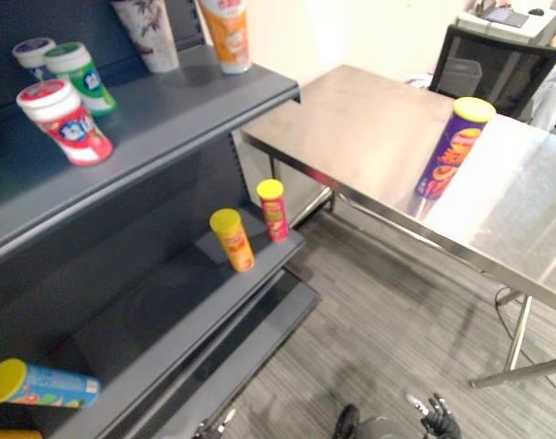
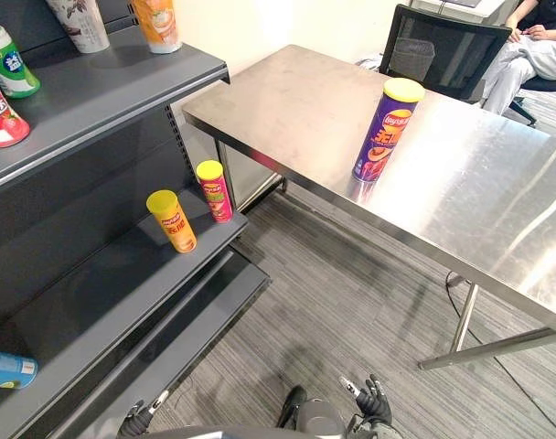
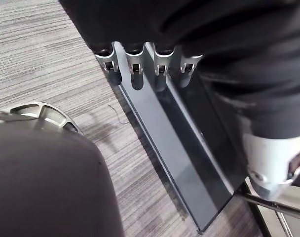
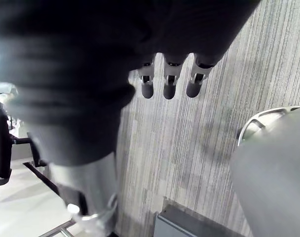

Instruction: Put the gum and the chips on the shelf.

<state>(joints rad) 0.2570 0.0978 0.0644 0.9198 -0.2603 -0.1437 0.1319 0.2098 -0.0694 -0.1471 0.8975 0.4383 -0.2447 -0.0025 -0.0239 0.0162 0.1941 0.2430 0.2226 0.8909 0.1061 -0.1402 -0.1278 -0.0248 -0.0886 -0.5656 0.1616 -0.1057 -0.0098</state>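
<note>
A tall purple chips can (image 1: 452, 149) with a yellow lid stands upright on the steel table (image 1: 360, 119), near its front edge. On the upper shelf (image 1: 177, 114) stand a red-and-white gum bottle (image 1: 66, 122) and a green one (image 1: 80, 75). Both hands hang low by the floor, far from the can. My right hand (image 2: 369, 401) is open and empty, its fingers (image 4: 169, 84) straight above the carpet. My left hand (image 2: 136, 421) is open too, its fingers (image 3: 135, 71) straight over the shelf's base, holding nothing.
A yellow small can (image 1: 232, 239) and a red one (image 1: 272, 209) stand on the middle shelf; a blue can (image 1: 40, 383) stands further left. Two cups (image 1: 228, 32) top the upper shelf. A black chair (image 2: 443, 55) and a seated person (image 2: 539, 50) are behind the table.
</note>
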